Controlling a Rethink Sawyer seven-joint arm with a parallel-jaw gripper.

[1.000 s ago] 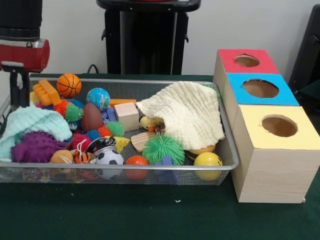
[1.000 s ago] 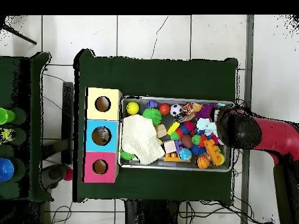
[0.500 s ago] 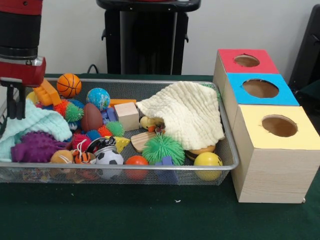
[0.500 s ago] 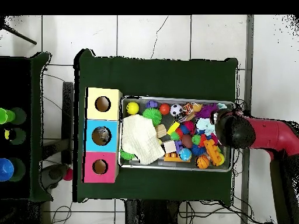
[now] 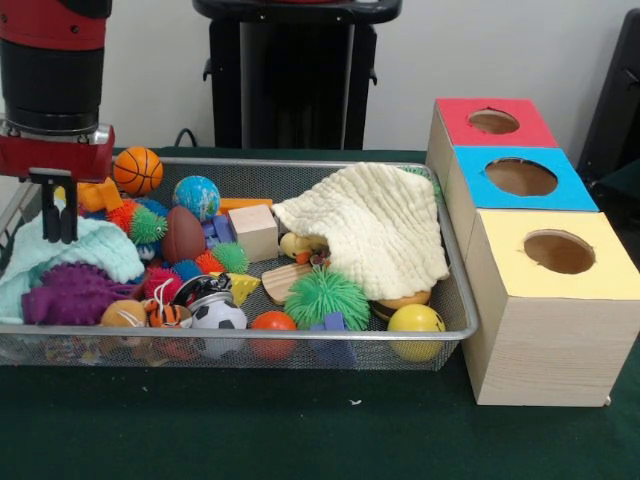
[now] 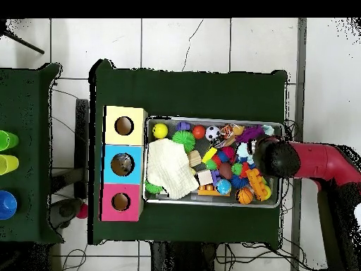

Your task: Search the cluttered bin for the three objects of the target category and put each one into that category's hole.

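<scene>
Bin [image 5: 455, 300] (wire mesh), claw [image 5: 58, 215] narrowly parted, tips on mint cloth [image 5: 85, 250]

The table [image 5: 300, 440] has a dark green cloth on top. A wire basket [image 5: 300, 335] full of toys sits on it. Just beside the basket are three wooden boxes [image 5: 540, 330] in a row: red, blue and yellow.
</scene>
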